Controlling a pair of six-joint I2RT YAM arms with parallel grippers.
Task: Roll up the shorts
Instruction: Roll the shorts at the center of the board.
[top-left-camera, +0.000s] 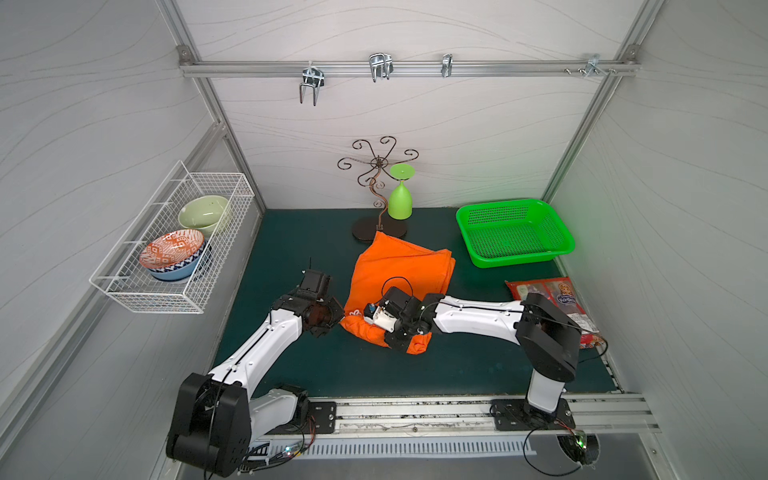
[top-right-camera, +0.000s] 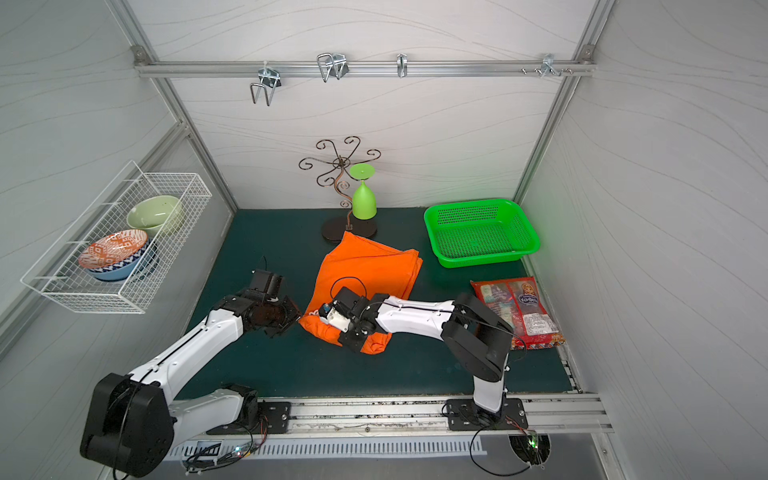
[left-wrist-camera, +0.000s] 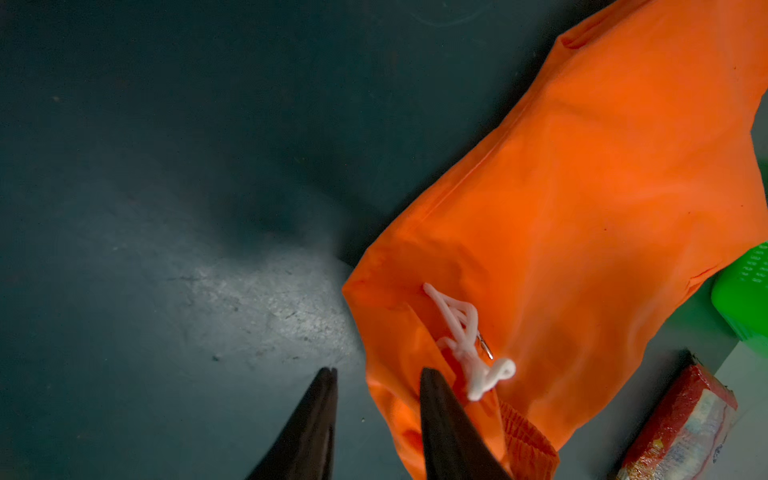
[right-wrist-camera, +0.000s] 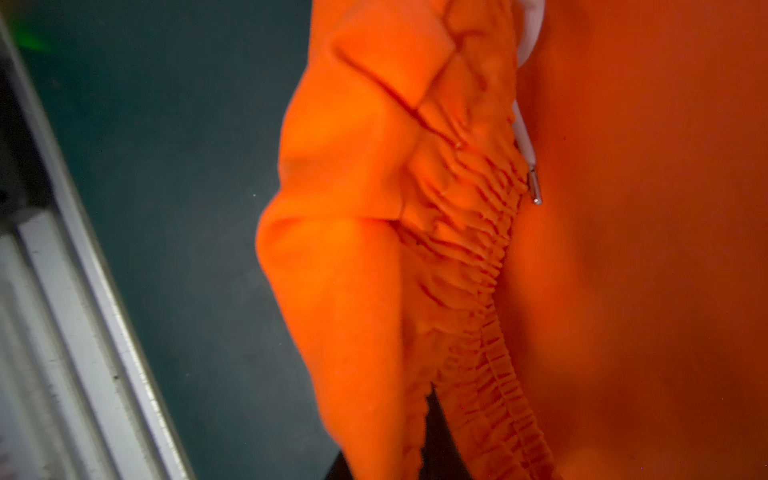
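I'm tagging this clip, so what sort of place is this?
Probably a robot lab test cell dressed as a home corner: white panels on an aluminium frame, two robot arms bolted to a base rail, and props like a wire basket of bowls and shorts.

Lab booth: aluminium frame (top-left-camera: 249, 68), white panel walls (top-left-camera: 415, 124), arms (top-left-camera: 257, 353) on rail (top-left-camera: 415, 411).

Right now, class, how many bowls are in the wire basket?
3. A green bowl sits at the far end of the wire basket; nearer, an orange-patterned bowl is stacked on a blue bowl. Others may hide underneath.
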